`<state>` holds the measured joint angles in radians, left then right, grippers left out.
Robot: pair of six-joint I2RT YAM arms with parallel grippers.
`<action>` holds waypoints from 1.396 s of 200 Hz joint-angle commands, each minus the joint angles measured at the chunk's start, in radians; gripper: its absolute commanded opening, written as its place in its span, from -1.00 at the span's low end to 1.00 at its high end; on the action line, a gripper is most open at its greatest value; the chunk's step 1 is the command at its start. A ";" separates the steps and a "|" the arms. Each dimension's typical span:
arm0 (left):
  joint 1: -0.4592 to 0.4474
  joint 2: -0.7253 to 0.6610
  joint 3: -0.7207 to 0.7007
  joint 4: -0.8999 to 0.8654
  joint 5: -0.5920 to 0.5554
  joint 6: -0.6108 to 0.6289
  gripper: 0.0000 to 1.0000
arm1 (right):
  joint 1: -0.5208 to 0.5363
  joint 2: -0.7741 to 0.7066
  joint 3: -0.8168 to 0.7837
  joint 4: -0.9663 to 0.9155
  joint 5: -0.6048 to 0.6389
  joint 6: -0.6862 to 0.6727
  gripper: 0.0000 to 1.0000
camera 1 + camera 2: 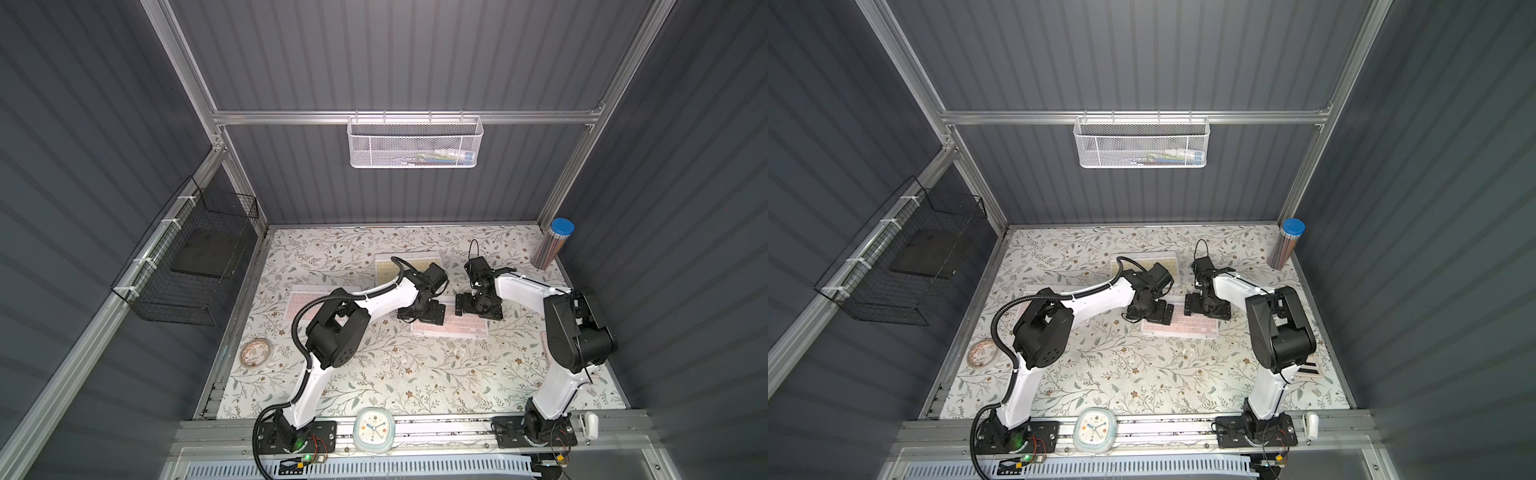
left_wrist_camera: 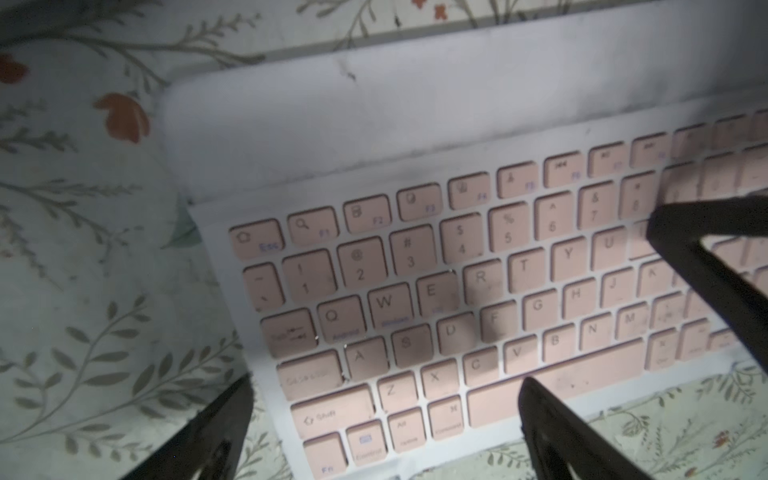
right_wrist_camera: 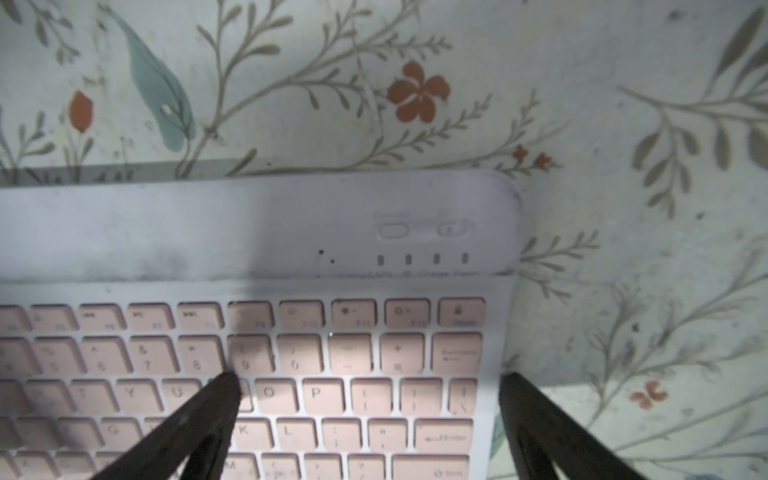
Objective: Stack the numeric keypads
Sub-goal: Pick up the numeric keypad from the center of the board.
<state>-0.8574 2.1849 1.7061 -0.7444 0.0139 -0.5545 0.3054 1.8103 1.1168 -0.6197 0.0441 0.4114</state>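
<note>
Three keypads show, none visibly stacked yet. The pink keypad (image 1: 457,328) lies flat on the surface (image 1: 395,374), with a second pink keypad (image 1: 299,303) well apart from it and a yellow keypad (image 1: 384,272) close behind it. The left hand (image 1: 422,313) and right hand (image 1: 478,311), fingers spread wide and holding nothing, each straddle one end of it.

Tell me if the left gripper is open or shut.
Open. The left wrist view shows the left gripper with fingers wide apart: one beside the pink keypad, one over its keys.
</note>
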 commanded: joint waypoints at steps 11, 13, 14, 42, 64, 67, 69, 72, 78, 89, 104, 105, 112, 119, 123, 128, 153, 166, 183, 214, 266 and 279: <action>0.005 0.022 -0.019 0.002 0.029 -0.012 0.99 | -0.003 0.015 -0.002 -0.012 -0.009 0.006 0.98; 0.005 0.022 -0.019 0.002 0.030 -0.012 0.99 | -0.003 0.014 -0.003 -0.013 -0.011 0.006 0.97; 0.005 0.022 -0.019 0.003 0.030 -0.012 0.99 | -0.003 0.014 -0.003 -0.013 -0.011 0.006 0.98; 0.006 0.022 -0.022 0.009 0.040 -0.010 0.99 | -0.004 0.012 -0.007 -0.021 -0.025 0.003 0.98; 0.005 0.022 -0.030 0.019 0.061 -0.009 0.99 | -0.003 0.008 -0.010 -0.027 -0.044 0.004 0.98; 0.006 0.022 -0.032 0.024 0.070 -0.007 1.00 | -0.003 0.008 -0.011 -0.027 -0.047 0.004 0.98; 0.006 0.021 -0.034 0.029 0.075 -0.007 1.00 | -0.004 0.007 -0.011 -0.028 -0.049 0.004 0.98; 0.006 0.020 -0.039 0.034 0.082 -0.007 1.00 | -0.003 0.005 -0.011 -0.026 -0.055 0.004 0.98; 0.005 0.018 -0.046 0.046 0.096 -0.007 0.99 | -0.003 0.002 -0.015 -0.023 -0.069 0.003 0.98; 0.005 0.013 -0.058 0.066 0.125 -0.005 1.00 | -0.004 -0.003 -0.019 -0.019 -0.099 0.003 0.98; 0.006 0.004 -0.080 0.089 0.160 -0.002 1.00 | -0.006 -0.012 -0.033 0.002 -0.154 0.003 0.98; 0.006 0.002 -0.081 0.092 0.163 -0.001 0.99 | -0.007 -0.014 -0.035 0.004 -0.159 0.003 0.98; 0.009 -0.006 -0.098 0.108 0.179 -0.004 0.99 | -0.012 -0.021 -0.045 0.021 -0.194 0.005 0.98; 0.010 -0.014 -0.112 0.123 0.196 -0.004 0.99 | -0.019 -0.029 -0.058 0.040 -0.233 0.006 0.98; 0.011 -0.018 -0.120 0.131 0.206 -0.002 0.99 | -0.022 -0.035 -0.066 0.052 -0.255 0.008 0.98; 0.013 -0.023 -0.128 0.137 0.213 -0.001 0.99 | -0.025 -0.043 -0.075 0.068 -0.281 0.010 0.98; 0.015 -0.043 -0.162 0.153 0.230 0.008 0.99 | -0.049 -0.085 -0.120 0.136 -0.433 0.013 0.98; 0.018 -0.049 -0.176 0.158 0.234 0.012 1.00 | -0.069 -0.107 -0.140 0.169 -0.499 0.018 0.98; 0.021 -0.057 -0.195 0.166 0.235 0.013 0.99 | -0.097 -0.139 -0.167 0.205 -0.572 0.024 0.97; 0.027 -0.059 -0.216 0.184 0.244 0.016 0.99 | -0.157 -0.194 -0.216 0.290 -0.708 0.048 0.96; 0.050 -0.082 -0.267 0.209 0.243 0.019 0.99 | -0.214 -0.256 -0.271 0.389 -0.846 0.095 0.94; 0.057 -0.090 -0.283 0.217 0.243 0.021 0.99 | -0.219 -0.266 -0.282 0.402 -0.862 0.099 0.94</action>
<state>-0.7868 2.0537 1.4837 -0.5781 0.1337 -0.5529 0.0658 1.5719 0.8524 -0.3187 -0.5667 0.4709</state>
